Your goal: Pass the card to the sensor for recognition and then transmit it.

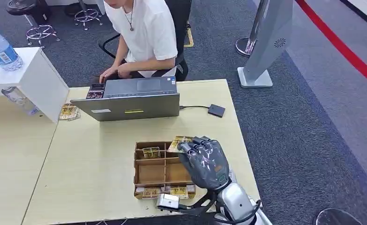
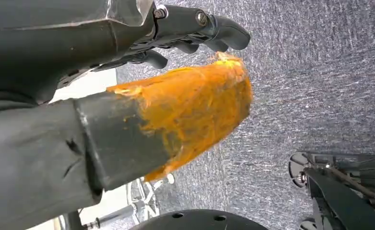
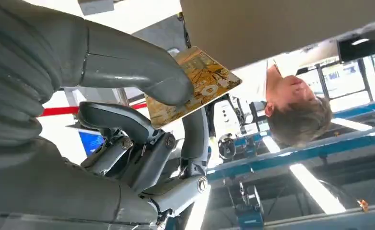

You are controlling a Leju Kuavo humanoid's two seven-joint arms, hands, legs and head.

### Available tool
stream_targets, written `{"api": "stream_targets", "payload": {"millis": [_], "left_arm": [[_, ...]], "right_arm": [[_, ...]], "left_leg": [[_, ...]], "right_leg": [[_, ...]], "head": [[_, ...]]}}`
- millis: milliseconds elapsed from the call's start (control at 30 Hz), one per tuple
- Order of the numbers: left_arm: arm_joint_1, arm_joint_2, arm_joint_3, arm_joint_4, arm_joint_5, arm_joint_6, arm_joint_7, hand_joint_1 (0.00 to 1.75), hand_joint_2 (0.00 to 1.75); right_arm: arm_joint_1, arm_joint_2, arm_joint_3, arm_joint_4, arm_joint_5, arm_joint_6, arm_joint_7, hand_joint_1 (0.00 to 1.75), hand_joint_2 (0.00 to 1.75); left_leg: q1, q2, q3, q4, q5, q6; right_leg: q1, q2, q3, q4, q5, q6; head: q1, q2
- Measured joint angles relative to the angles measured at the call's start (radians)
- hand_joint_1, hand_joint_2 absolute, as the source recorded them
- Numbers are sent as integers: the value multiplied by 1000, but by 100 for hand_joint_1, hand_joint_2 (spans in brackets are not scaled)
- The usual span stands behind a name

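Here, right hand [image 1: 205, 161] pinching card [image 3: 195, 84] — above tray [image 1: 160, 173]

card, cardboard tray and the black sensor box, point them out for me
card [image 3: 195, 84], right wrist view, on its printed face
cardboard tray [image 1: 159, 174], head view, on a bare middle compartment
black sensor box [image 1: 216, 110], head view, on its top

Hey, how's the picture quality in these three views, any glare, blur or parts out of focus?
Head view: evenly lit, fairly sharp, soft shadows under the laptop. Left wrist view: the orange-tipped thumb sits too close and is blurred, and the carpet is streaky. Right wrist view: backlit, with blown-out white patches and glaring ceiling lights, yet the card in the right hand reads clearly.
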Motion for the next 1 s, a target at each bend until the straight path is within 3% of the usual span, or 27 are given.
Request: {"api": "stream_targets", "payload": {"millis": [1000], "left_arm": [[-1, 0, -32, 0, -37, -17, -5, 0, 0]], "right_arm": [[-294, 62, -1, 197, -20, 23, 106, 175, 175]], "left_leg": [[0, 0, 0, 0, 0, 0]], "right_leg": [[0, 0, 0, 0, 0, 0]], "head": [[0, 0]]}}
